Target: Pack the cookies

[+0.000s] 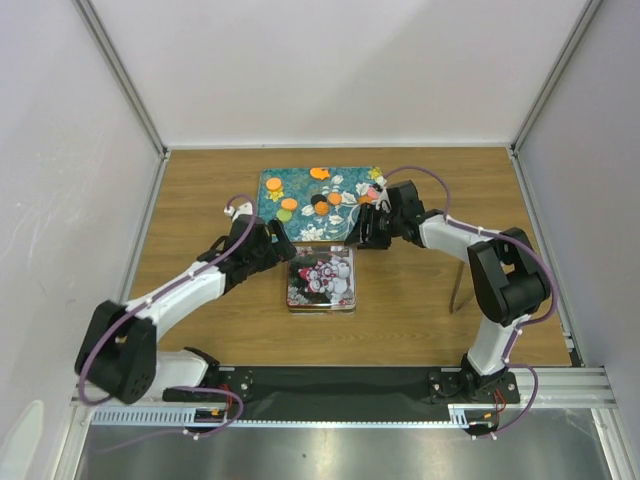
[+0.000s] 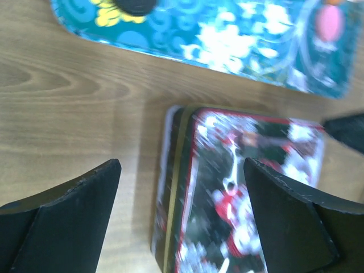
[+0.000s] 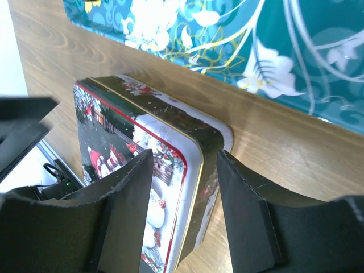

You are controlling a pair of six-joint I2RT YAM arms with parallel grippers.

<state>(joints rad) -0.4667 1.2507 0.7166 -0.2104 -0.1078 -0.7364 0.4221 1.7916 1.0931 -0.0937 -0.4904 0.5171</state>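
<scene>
The cookies (image 1: 273, 184) lie loose on the teal tray (image 1: 300, 180) at the far middle of the bench (image 1: 420, 300). Most are orange, with a green one near the tray's 8 o'clock edge, a pink one at its 3 o'clock side and a dark one near the centre. None sits in the tin.

The square tin (image 1: 322, 280), its printed Christmas lid on, lies flat just at 6 o'clock of the tray. A narrow strip of bare wood separates the tin's far edge from the tray's near rim.

The left claw (image 1: 283, 250) hangs by the tin's 10 o'clock corner. In the left wrist view the left claw (image 2: 182, 170) has its jaws spread wide, with that corner of the tin (image 2: 244, 187) in the gap and the left finger (image 2: 74, 222) out over bare wood.

The right claw (image 1: 365, 230) is at the tin's 1 o'clock corner, over the tray's near rim. In its own view the right claw (image 3: 185, 159) stands apart, straddling the rounded corner of the tin (image 3: 131, 136). Whether the pads (image 3: 244, 210) touch the metal cannot be told.

Bare bench spreads at 3 and 9 o'clock of the tin, and at 6 o'clock as far as the arm bases.
</scene>
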